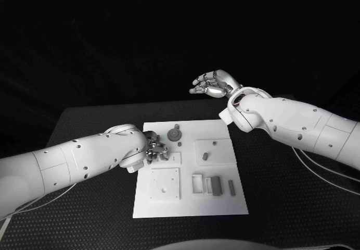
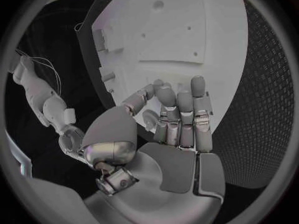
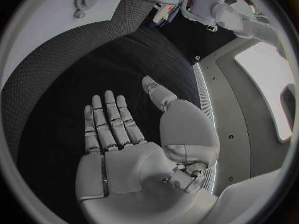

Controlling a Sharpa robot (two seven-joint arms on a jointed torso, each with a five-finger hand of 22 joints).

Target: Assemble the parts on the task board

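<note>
Black table (image 1: 90, 117) with dark all around it. The white task board (image 1: 190, 205) sat in the middle, with grey parts on it: a gear (image 1: 175, 135) near the far edge, a peg (image 1: 205, 155) standing in a square block, and a few bars (image 1: 217, 186) lying toward the right side. The left hand (image 1: 155, 148) was over the board's left edge, fingers curled in; couldn't tell if it had anything. The right hand (image 1: 212, 84) hung well beyond the board, fingers spread, holding nothing.

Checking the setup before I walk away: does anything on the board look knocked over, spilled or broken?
Nothing stands out. The task board lies flat on the table, the grey parts sit spread about the board, and the gear lies flat near the far edge.
</note>
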